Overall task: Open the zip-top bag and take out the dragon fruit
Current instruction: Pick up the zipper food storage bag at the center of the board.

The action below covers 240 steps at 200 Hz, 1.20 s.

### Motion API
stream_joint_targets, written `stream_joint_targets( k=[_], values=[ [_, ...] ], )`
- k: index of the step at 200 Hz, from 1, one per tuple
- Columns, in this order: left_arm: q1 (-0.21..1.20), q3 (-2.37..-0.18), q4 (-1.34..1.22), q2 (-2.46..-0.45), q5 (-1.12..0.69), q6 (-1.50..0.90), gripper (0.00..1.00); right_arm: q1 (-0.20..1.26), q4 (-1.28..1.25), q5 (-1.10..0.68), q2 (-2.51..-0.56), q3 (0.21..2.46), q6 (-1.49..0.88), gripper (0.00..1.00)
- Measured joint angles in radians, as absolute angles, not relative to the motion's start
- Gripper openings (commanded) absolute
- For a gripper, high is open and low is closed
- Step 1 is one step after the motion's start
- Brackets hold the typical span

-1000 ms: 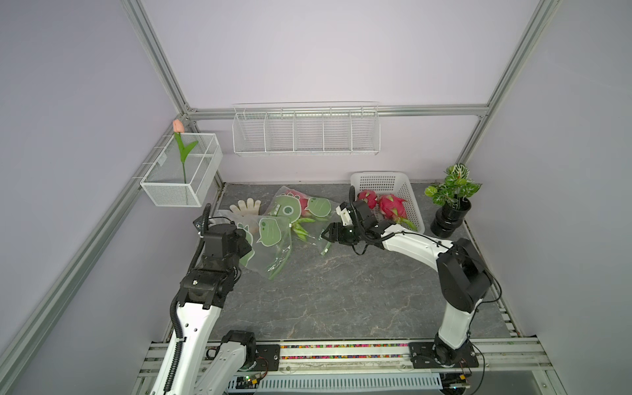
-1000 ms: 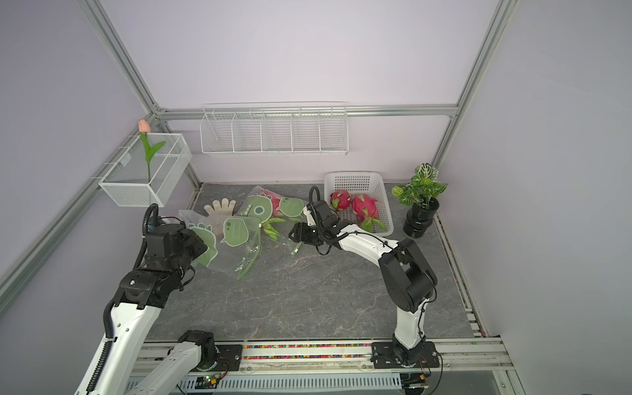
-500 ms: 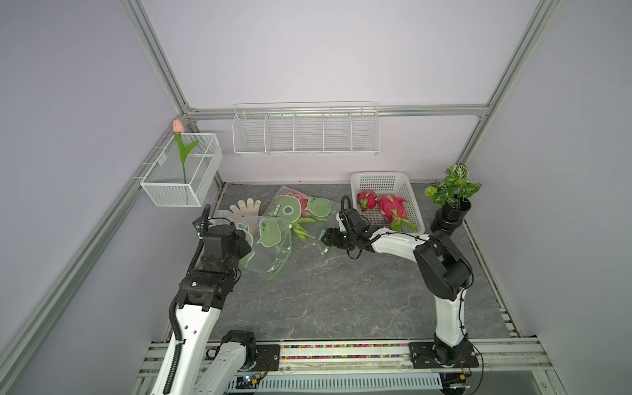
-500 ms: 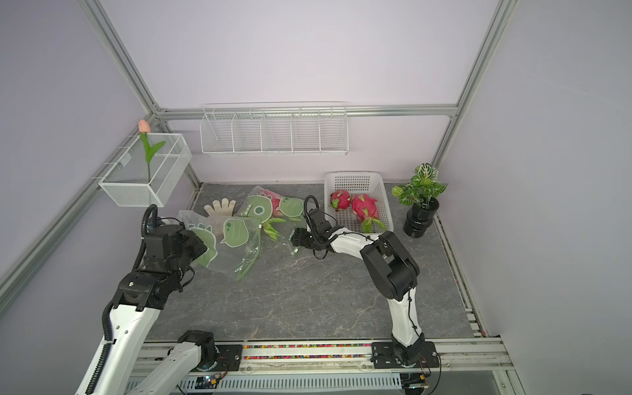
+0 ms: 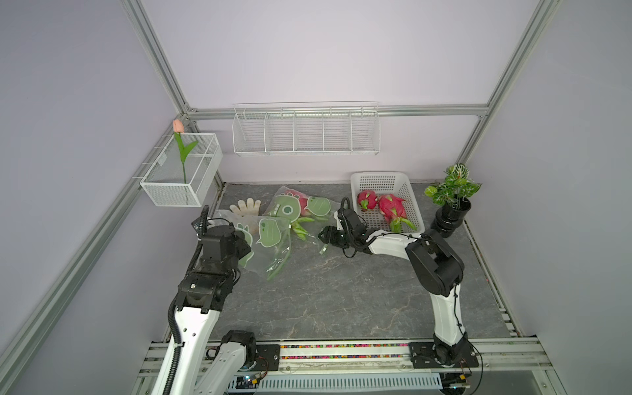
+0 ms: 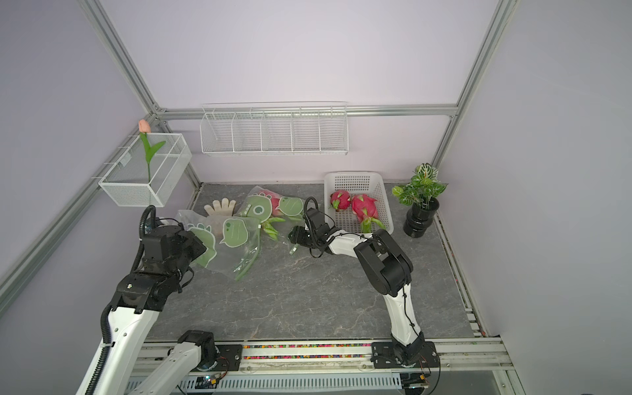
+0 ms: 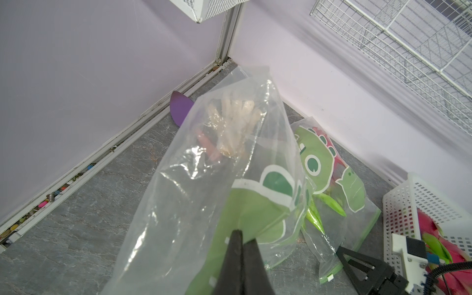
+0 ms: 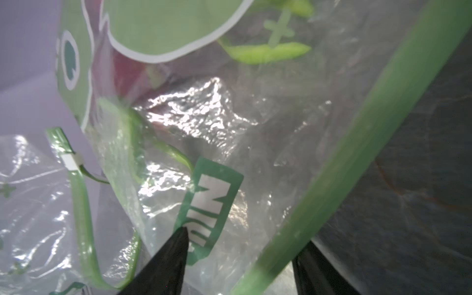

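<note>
Two printed zip-top bags lie at the back left. The rear bag holds a magenta dragon fruit with green scales showing. My right gripper is open at this bag's mouth, its green zip strip running between the jaws. The nearer bag is raised at one end, with my left gripper shut on its green print. Two more dragon fruits lie in the white basket.
A pale glove lies behind the near bag. A potted plant stands right of the basket. A wire shelf hangs on the back wall and a wire box with a tulip on the left wall.
The right arm's elbow has swung in toward the left and its gripper has edged onto the rear bag's zip edge. The left arm and its bag have stayed put.
</note>
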<state>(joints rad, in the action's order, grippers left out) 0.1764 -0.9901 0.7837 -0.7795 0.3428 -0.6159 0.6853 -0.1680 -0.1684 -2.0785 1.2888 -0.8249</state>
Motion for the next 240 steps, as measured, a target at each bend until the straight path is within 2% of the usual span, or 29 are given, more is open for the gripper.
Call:
stream_joint_targets(
  k=[25,71,106,145,170,182,199,240],
  values=[
    [0.176,-0.99,0.783,-0.775,0.343,-0.616,0.0,0.685,-0.243,-0.173,-2.078,1.261,-0.855,0.53],
    [0.176,-0.99,0.783,-0.774,0.34,-0.617,0.0,0.685,-0.294,-0.176,-2.079,1.256,-0.87,0.55],
    [0.176,-0.99,0.782,-0.774,0.336,-0.617,0.0,0.685,-0.297,-0.172,-2.114,1.279,-0.888,0.53],
    [0.176,-0.99,0.774,-0.774,0.333,-0.617,0.0,0.685,-0.309,-0.167,-2.155,1.286,-0.907,0.39],
    [0.176,-0.99,0.766,-0.774,0.332,-0.617,0.0,0.685,-0.316,-0.157,-2.156,1.293,-0.906,0.18],
    [0.176,-0.989,0.762,-0.774,0.332,-0.617,0.0,0.685,-0.316,-0.151,-2.156,1.295,-0.898,0.12],
    [0.176,-0.989,0.757,-0.775,0.332,-0.617,0.0,0.685,-0.313,-0.146,-2.152,1.296,-0.895,0.08],
    [0.176,-0.989,0.744,-0.796,0.333,-0.617,0.0,0.686,-0.18,-0.177,-2.072,1.361,-0.856,0.07]
  ],
)
